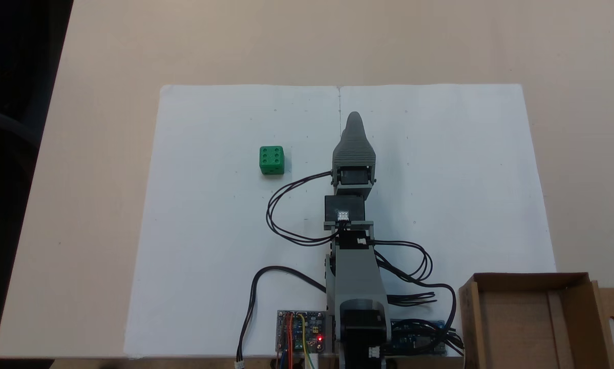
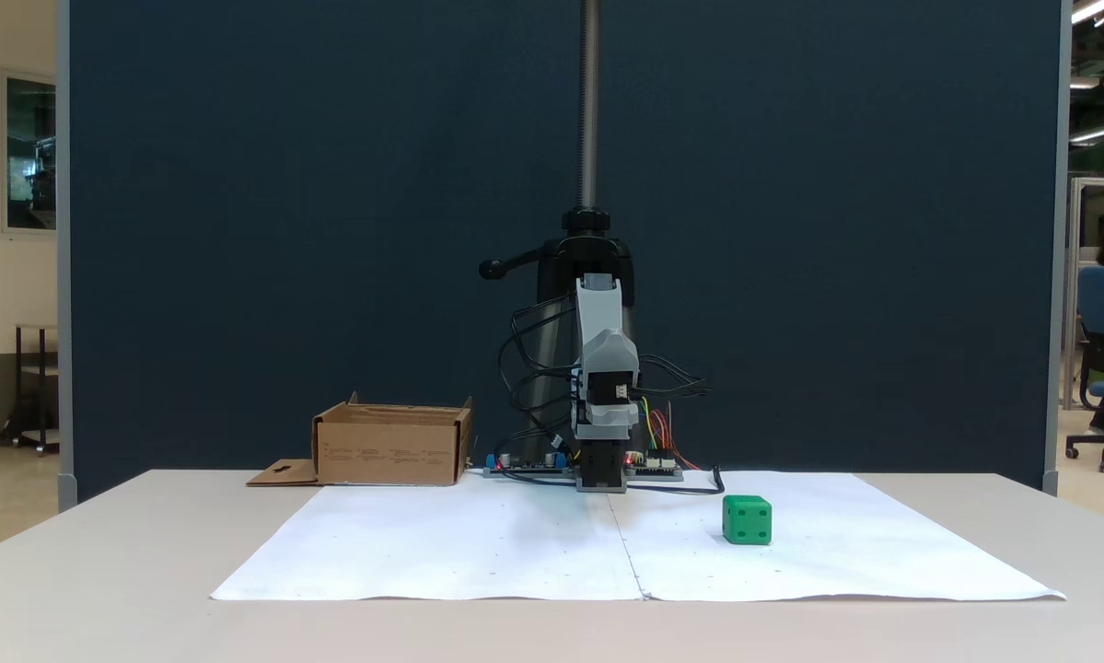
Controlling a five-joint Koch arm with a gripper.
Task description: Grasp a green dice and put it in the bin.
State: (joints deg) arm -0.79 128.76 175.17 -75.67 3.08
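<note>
The green dice [image 1: 271,160] sits on the white paper, left of the arm in a fixed view and right of it in the other [image 2: 747,520]. My gripper [image 1: 354,120] points along the paper's middle seam, well apart from the dice, with nothing seen in it. Its jaws lie one over the other, so a single grey tip shows. Seen from the front, the folded arm [image 2: 605,359] stands over its base. The bin [image 1: 529,279], a brown cardboard box, stands beside the base at the table's corner, with nothing seen inside it. The same bin [image 2: 390,448] has a flap lying flat beside it.
A white paper sheet [image 1: 440,154] covers the middle of the beige table. Circuit boards [image 1: 301,333] and looping black cables [image 1: 281,215] lie around the arm's base. A black pole [image 2: 589,110] rises behind the arm before a dark blue partition.
</note>
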